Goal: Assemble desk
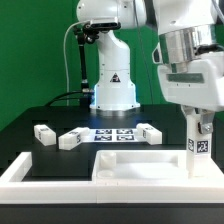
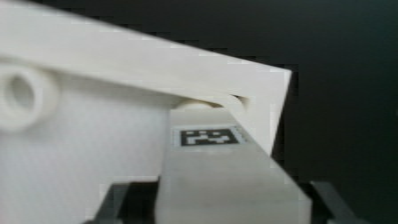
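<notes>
The white tabletop panel (image 1: 138,166) lies flat at the front, inside the border wall. My gripper (image 1: 197,122) is shut on a white leg block (image 1: 198,150) and holds it upright over the panel's corner on the exterior view's right. In the wrist view the tagged leg (image 2: 214,165) sits between my dark fingers (image 2: 121,205), and its far end meets a corner hole (image 2: 217,101) of the tabletop (image 2: 107,130). A second hole (image 2: 18,95) shows at the panel's edge. Three loose leg blocks lie behind: one (image 1: 43,134), another (image 1: 72,139) and a third (image 1: 148,132).
A low white U-shaped border wall (image 1: 40,176) frames the front of the black table. The marker board (image 1: 114,133) lies between the loose legs, in front of the arm's white base (image 1: 113,90). A green backdrop stands behind.
</notes>
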`<state>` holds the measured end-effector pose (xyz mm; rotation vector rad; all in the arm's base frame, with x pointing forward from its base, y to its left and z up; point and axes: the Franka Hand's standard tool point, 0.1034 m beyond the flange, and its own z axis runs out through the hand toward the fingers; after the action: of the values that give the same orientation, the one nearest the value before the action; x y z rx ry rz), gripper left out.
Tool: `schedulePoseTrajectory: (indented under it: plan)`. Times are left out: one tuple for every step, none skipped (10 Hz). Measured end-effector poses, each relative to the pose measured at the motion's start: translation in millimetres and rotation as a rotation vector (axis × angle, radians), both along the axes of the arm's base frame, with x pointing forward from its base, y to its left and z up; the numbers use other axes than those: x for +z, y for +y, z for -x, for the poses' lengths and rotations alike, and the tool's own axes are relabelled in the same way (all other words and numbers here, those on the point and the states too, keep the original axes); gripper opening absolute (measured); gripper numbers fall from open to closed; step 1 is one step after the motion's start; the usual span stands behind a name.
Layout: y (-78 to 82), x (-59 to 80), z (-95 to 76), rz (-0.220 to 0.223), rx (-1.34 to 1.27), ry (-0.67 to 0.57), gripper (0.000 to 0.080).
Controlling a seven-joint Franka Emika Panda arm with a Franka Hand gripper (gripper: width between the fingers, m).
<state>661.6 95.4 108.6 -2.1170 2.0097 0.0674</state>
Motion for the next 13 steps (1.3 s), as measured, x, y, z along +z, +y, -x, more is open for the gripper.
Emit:
schedulePoseTrajectory:
  plan:
    - [-0.4,-0.3,0.6,-0.027,-0.073,0.010,0.0295]
    - [1.9,-0.5,0.9,-0.027,-0.074,0.011,0.0295]
    - [1.9,-1.0,1.1,-0.024,-0.050,0.007,0.0376]
    - [1.7,-1.5,1.2,-0.016,0.014,-0.006,0.0555]
    - [0.0,-1.6,2.4,0.005,0.229,-0.028,0.0620]
    - [0.8,-0.9,3.0,0.016,0.409,-0.049,0.0620]
    - [0.7,-0.9,2.6,0.022,0.460,-0.062,0.0645]
    - [0.5,-1.0,2.6,0.031,0.542,-0.080,0.0645]
    - [0.4,-1.0,2.6,0.038,0.608,-0.094,0.0648]
    - [0.6,-1.1,2.8,0.046,0.670,-0.105,0.0649]
    - [-0.3,-0.2,7.1,0.094,0.915,-0.090,0.0649]
    - [-0.3,3.6,2.1,0.141,1.152,-0.113,0.0649]
    - [2.1,4.3,0.2,0.154,1.336,-0.126,0.0649]
